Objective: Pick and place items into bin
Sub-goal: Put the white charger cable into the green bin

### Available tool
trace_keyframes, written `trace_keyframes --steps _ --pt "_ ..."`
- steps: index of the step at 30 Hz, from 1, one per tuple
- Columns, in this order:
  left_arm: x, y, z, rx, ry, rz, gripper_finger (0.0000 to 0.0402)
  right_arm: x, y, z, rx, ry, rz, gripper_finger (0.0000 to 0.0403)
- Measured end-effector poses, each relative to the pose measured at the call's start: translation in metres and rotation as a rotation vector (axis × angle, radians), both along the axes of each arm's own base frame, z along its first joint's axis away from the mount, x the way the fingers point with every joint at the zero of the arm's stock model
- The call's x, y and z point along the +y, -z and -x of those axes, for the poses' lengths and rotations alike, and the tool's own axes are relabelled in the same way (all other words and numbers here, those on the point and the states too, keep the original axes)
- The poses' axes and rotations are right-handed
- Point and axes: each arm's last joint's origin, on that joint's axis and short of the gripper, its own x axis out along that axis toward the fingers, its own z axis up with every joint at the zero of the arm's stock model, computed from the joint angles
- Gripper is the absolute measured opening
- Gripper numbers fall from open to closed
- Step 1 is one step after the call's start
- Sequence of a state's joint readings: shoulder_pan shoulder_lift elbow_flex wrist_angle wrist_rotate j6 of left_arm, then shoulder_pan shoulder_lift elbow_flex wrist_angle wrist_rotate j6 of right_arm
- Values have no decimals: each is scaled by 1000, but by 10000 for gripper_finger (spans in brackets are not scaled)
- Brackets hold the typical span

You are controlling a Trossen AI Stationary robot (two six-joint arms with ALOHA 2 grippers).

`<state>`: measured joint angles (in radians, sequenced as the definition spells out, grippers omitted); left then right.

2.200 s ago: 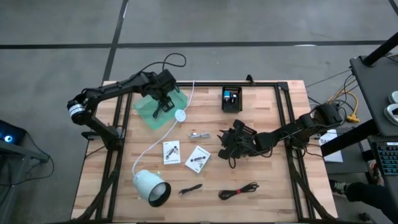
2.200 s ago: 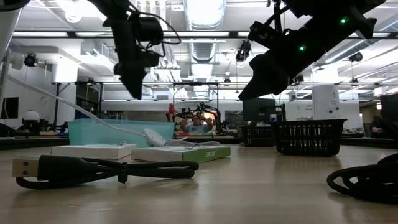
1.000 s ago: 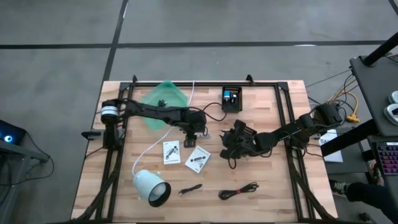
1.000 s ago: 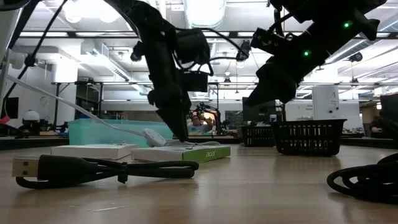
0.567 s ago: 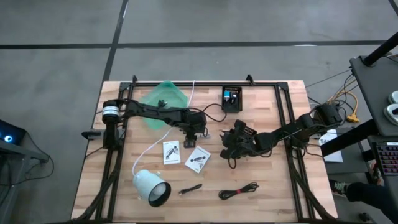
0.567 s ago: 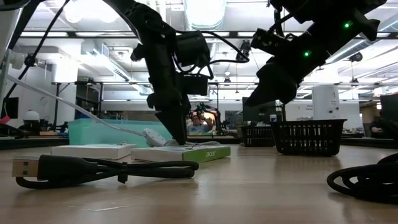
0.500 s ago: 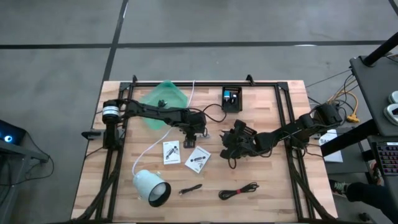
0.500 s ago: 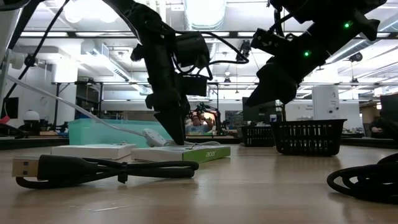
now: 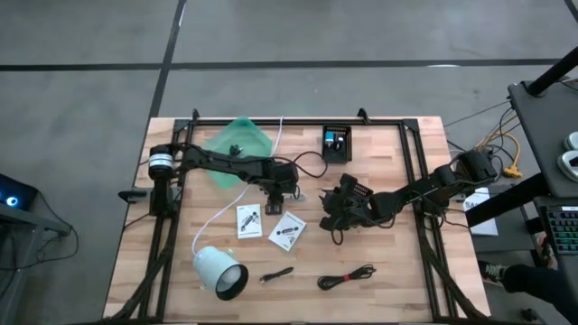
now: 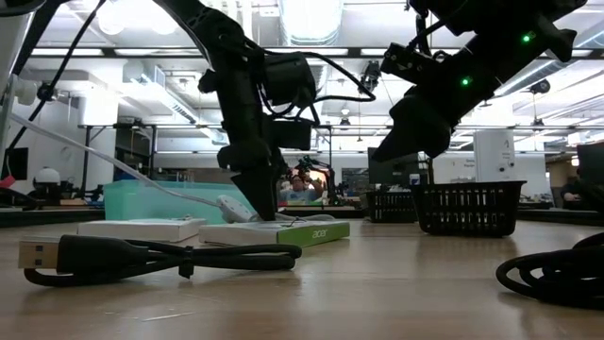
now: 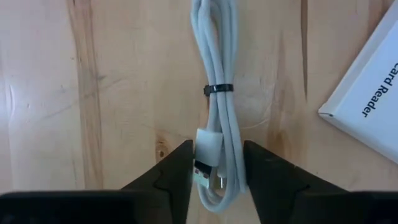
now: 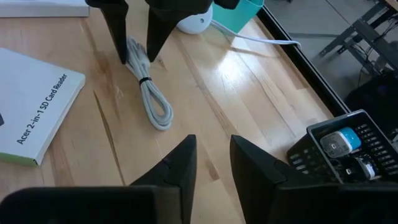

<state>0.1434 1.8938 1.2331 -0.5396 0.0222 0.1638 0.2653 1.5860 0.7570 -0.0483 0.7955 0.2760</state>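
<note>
My left gripper [image 9: 278,196] is open and low over the table's middle. Its fingers stand on either side of the plug end of a small tied bundle of pale grey cable [image 11: 217,112], which lies flat on the wood; the right wrist view shows the same cable [image 12: 149,93]. My right gripper [image 12: 211,168] is open, holds nothing and hovers right of the middle [image 9: 336,209]. Two white flat boxes lie nearer. A short black USB cable and a black coiled cable [image 9: 347,278] lie by the near edge. The green bin [image 9: 237,143] sits far left.
A white lamp-like cylinder [image 9: 219,272] lies near left, and its white cord [image 9: 215,215] runs toward the bin. A black basket [image 9: 336,143] stands at the far edge. In the low view a black USB cable [image 10: 142,257] lies in front of the flat boxes.
My left gripper has come from over the green bin toward the table's middle and gone down, ending with its fingers on either side of the grey cable bundle. Over the last second it has stayed almost still. The cable has not moved.
</note>
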Motion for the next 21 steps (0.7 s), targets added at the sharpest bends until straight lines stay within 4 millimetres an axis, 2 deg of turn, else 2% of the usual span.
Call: trace_keyframes --steps 7,12,15,21 --pt "0 0 0 -3 45 8 45 0 0 0 8 -8 9 73" --pt "-1 -1 0 8 77 10 21 0 0 0 1 -2 1 76" --pt "-2 -12 5 90 74 27 19 0 0 0 0 0 -1 79" --pt "-2 -53 2 57 62 22 18 0 1 0 2 -1 -1 81"
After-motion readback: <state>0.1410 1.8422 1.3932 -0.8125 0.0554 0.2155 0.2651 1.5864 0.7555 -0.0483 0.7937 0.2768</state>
